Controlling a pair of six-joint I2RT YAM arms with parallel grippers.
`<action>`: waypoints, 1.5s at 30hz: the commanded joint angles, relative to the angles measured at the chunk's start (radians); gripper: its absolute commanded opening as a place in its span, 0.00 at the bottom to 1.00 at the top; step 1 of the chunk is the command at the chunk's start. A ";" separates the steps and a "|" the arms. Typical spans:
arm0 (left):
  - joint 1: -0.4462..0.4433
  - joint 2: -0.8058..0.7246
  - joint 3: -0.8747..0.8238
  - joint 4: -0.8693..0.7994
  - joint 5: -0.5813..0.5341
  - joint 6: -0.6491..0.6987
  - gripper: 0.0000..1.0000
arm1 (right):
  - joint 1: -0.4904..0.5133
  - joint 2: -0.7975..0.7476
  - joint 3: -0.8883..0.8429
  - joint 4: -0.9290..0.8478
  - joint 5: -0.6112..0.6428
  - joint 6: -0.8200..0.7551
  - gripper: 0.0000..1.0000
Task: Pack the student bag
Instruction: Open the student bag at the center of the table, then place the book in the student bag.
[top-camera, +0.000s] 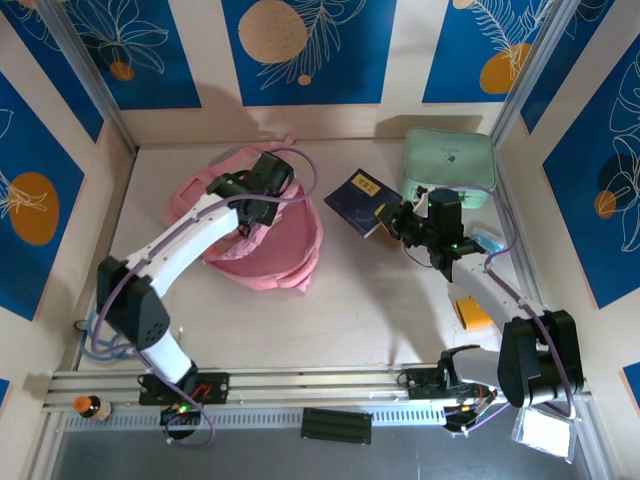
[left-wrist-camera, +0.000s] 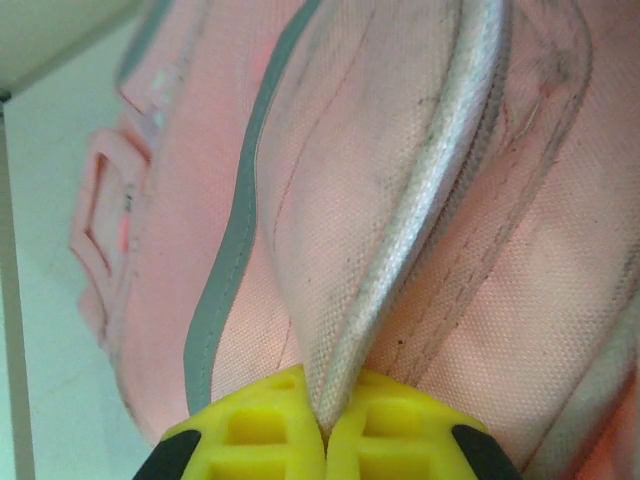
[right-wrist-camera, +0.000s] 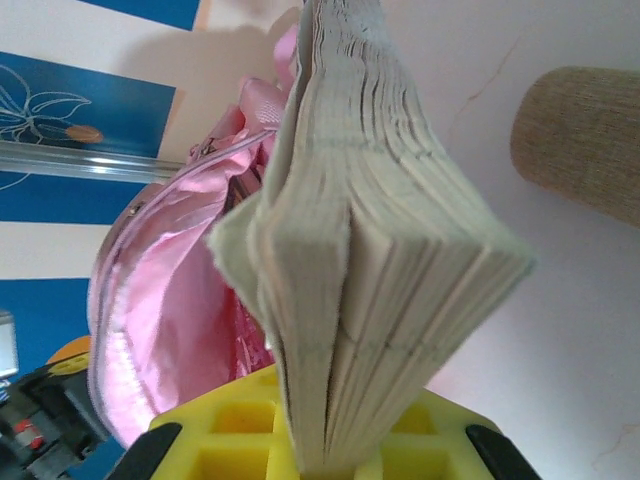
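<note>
Pinching the bag (top-camera: 285, 252) rim shut-jawed, left gripper (left-wrist-camera: 325, 428) props it open; right gripper (right-wrist-camera: 320, 452) clamps a book (right-wrist-camera: 380, 250), not yet inside. Packing apparently just starting.

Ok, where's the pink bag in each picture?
Top external: the student bag lies left of centre.
Left wrist: the bag is close up, pinched by the left gripper.
Right wrist: the bag sits left, behind the book.
Shared landmark: the white table.
</note>
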 joint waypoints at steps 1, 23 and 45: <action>-0.013 -0.065 0.000 0.123 0.025 0.018 0.00 | 0.049 -0.025 -0.005 0.057 -0.018 -0.016 0.02; -0.011 -0.097 0.032 0.269 0.374 -0.061 0.00 | 0.274 0.192 0.139 0.181 -0.080 0.081 0.01; -0.011 -0.100 -0.006 0.404 0.403 -0.166 0.00 | 0.373 0.758 0.570 0.145 -0.019 0.219 0.07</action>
